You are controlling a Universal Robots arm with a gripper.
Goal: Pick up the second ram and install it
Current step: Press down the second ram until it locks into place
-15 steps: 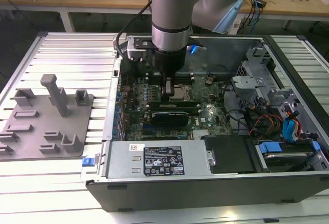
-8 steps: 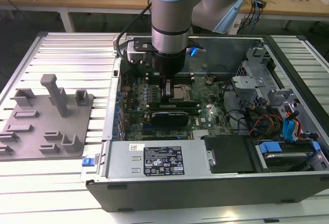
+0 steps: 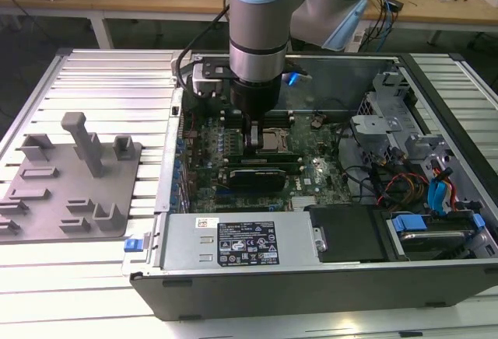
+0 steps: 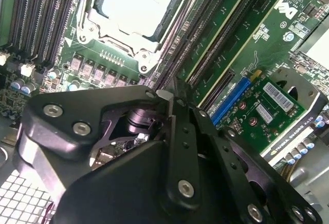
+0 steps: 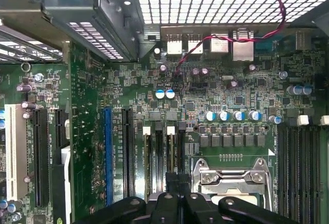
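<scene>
**Claw position relative to the second ram and its slot**

1. The second ram: I cannot make it out as a separate item. The grey tray point(image 3: 70, 176) on the table point(image 3: 101, 75) carries no stick. I judge that the stick is not between my fingertips.
2. Claw point(image 3: 253, 138): lowered inside the open computer case point(image 3: 311, 277). In the second wrist view its fingers point(image 4: 177, 131) are drawn together. They do not clamp the stick; whether they press on its top edge cannot be determined.
3. Governing relation: in the first wrist view the claw point(image 5: 175, 180) sits directly in line with the bank of memory slots point(image 5: 159, 152), just beside the processor socket point(image 5: 231, 183). The slots' long axis runs parallel to that side of the socket, and the closing line of the fingers lies across this axis.
4. Surroundings: the motherboard point(image 3: 311, 172) lies flat beneath the claw.
</scene>
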